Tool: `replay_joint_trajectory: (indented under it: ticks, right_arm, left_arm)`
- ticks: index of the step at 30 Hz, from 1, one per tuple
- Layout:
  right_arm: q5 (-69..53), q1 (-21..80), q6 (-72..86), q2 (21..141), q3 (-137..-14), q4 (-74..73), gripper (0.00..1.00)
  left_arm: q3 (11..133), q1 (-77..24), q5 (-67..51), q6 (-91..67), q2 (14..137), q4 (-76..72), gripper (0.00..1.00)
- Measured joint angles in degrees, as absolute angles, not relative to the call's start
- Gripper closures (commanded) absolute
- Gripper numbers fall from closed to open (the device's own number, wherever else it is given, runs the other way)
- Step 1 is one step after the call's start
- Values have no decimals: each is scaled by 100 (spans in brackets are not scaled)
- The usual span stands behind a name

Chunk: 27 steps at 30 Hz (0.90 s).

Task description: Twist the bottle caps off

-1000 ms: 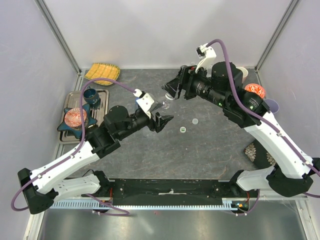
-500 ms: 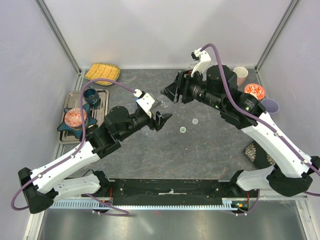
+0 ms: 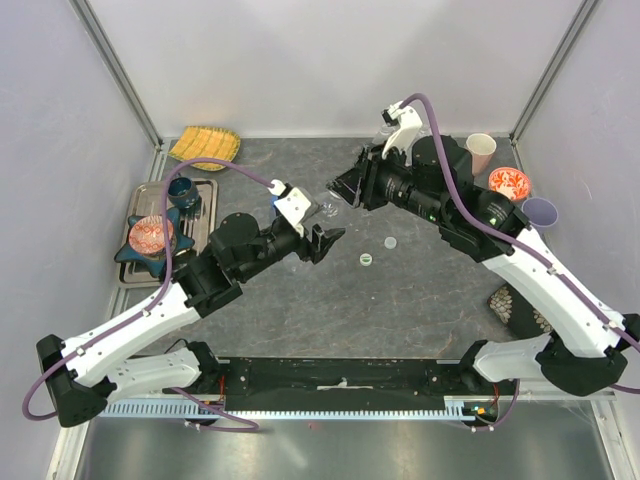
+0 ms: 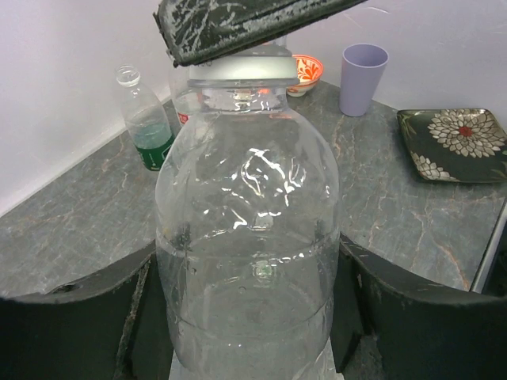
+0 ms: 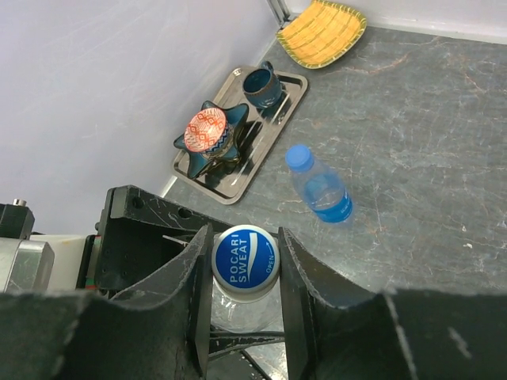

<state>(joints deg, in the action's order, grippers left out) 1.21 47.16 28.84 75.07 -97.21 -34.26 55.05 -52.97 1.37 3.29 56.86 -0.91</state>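
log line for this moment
step: uncapping | left gripper: holds clear bottle | right gripper: shut on its blue-and-white cap | table: two loose caps, blue bottle capped

**A:** Mid-table, the centre bottle (image 4: pixel 247 261) stands between the fingers of the left gripper (image 3: pixel 325 243). The right gripper (image 3: pixel 345 187) reaches over it from the right, one finger pressed on each side of its cap (image 5: pixel 245 261).

**B:** Right of that, two caps lie on the table, the nearer loose cap (image 3: pixel 367 259) just front-left of the farther loose cap (image 3: pixel 390 242).

**A:** Left edge, there's the tray (image 5: pixel 269 127). A star dish (image 5: pixel 207 150) sits on its near half with a small bowl (image 5: pixel 206 131) in it, and a mug (image 5: pixel 259 83) at its far end. Behind the tray, a ridged plate (image 3: pixel 205 145) in the corner.

**B:** A second bottle (image 5: pixel 321 190) stands between tray and centre bottle. Along the right wall, back to front: tall cup (image 3: pixel 481 150), side bowl (image 3: pixel 509 182), short cup (image 3: pixel 541 211), flat plate (image 3: pixel 503 305).
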Motion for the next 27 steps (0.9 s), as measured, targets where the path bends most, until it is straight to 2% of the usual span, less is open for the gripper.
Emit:
replay_joint_trajectory:
  ticks: [8,12,17,20,23,27]
  right_arm:
    - [169,4807,2453,6941,-9190,-3199,100]
    - [56,4755,1990,6608,-9139,-3002,100]
    - [-663,4740,1599,6377,-9142,-2731,100]
    - [-878,4742,1485,6355,-9139,-2659,100]
    - [-486,4748,1450,6287,-9019,-2617,100]
    - [639,4729,1461,6195,-8661,-2727,100]
  left_arm:
    - [5507,-5273,-674,276,5662,14,66]
    - [5728,-5061,-2300,-80,5662,235,66]
    - [6136,-4648,-4390,-904,5736,-99,66]
    - [6165,-4523,-5083,-1260,5747,-342,66]
    - [6097,-4407,-5343,-1435,5675,-434,65]
    - [5771,-4294,-5253,-1474,5229,-397,63]
